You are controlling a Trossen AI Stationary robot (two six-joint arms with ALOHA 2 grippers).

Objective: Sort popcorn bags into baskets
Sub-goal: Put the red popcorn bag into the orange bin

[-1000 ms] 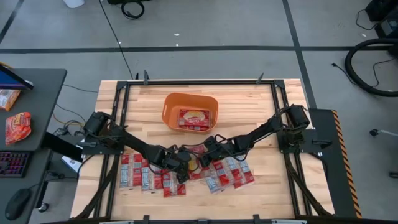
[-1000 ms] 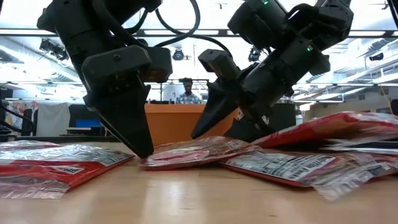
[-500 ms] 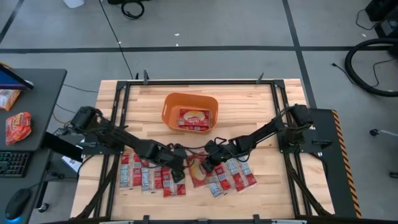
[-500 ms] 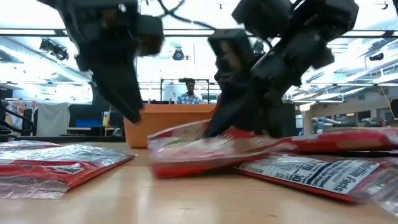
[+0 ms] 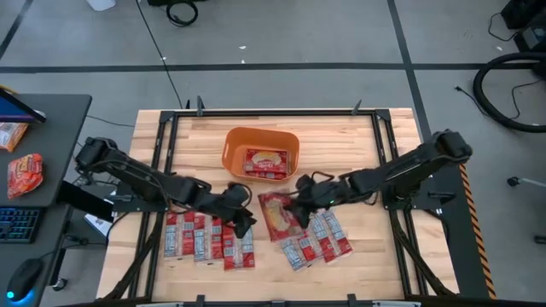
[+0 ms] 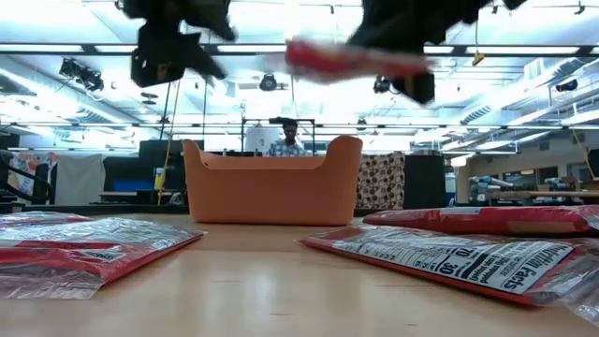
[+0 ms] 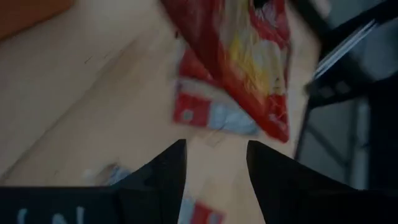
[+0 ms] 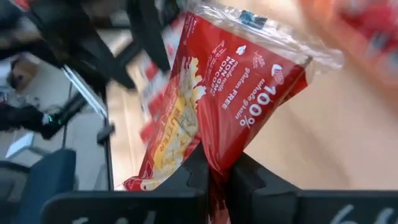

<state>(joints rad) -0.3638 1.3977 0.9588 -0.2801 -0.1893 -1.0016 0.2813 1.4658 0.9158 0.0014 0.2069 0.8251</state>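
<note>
Popcorn bag [image 5: 278, 217] in right pincer [image 5: 300, 201].

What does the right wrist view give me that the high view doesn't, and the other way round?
Only the right wrist view shows the right claw pinching an edge of the lifted bag, with its print readable: "100%". The high view shows more of the orange tub with a bag inside, the bags lying on the table, and the left claw above them. Both show the held bag in the right claw.
</note>
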